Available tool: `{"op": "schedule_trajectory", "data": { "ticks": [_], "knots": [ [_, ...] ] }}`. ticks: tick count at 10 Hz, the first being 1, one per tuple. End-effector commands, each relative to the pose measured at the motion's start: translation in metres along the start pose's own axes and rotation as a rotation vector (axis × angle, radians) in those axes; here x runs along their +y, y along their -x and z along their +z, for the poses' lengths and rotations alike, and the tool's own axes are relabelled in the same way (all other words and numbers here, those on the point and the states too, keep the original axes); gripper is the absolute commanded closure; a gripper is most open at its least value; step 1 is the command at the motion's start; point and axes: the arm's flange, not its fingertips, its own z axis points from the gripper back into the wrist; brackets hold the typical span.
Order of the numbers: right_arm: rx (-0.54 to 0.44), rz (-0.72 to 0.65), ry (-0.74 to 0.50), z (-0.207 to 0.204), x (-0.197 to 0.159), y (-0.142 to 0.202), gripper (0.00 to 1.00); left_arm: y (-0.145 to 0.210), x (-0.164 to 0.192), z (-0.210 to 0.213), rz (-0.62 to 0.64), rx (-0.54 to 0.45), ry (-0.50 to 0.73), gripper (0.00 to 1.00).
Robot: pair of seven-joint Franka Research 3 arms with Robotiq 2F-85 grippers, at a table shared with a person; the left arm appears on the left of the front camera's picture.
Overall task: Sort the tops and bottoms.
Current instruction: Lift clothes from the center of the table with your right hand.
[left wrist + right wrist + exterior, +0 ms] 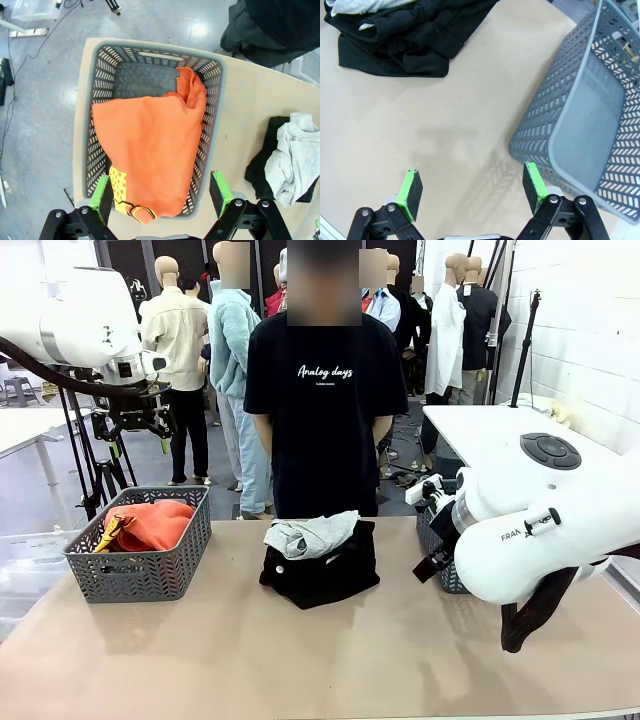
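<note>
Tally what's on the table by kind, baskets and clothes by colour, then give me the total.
Grey baskets: 2, the left basket and the right basket
Red-orange top: 1
Pale grey top: 1
Heap of black clothes: 1, pieces not countable
Total: 5

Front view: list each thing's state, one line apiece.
Orange top: crumpled inside the left basket.
Grey top: crumpled on top of the bottoms.
Bottoms: heaped at the table's middle, in no basket.
Left basket: upright, holding the orange top.
Right basket: upright; no clothes in the part that shows.
Left pincer: open, above the left basket, holding nothing.
Right pincer: open, above bare table, holding nothing.
</note>
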Motion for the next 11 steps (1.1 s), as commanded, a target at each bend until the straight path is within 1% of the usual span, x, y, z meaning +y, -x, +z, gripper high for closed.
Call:
{"op": "schedule_trajectory", "data": {
  "ticks": [1,8,9,10,11],
  "knots": [
    [0.0,-0.003,-0.001,0.0,0.0,0.0,0.0,-0.001,0.001,0.0,0.001,-0.011,0.001,0.0],
    [0.0,-0.003,-0.001,0.0,0.0,0.0,0.0,0.0,0.0,0.0,0.0,0.0,0.0,0.0],
    [0.0,-0.003,-0.001,0.0,0.0,0.0,0.0,0.03,0.007,0.025,-0.038,-0.084,0.026,0.0],
    [0.0,-0.003,-0.001,0.0,0.0,0.0,0.0,0.057,0.009,0.045,-0.118,-0.128,0.045,0.0],
    [0.0,-0.003,-0.001,0.0,0.0,0.0,0.0,0.08,0.01,0.061,-0.161,-0.174,0.088,0.0]
  ]
}}
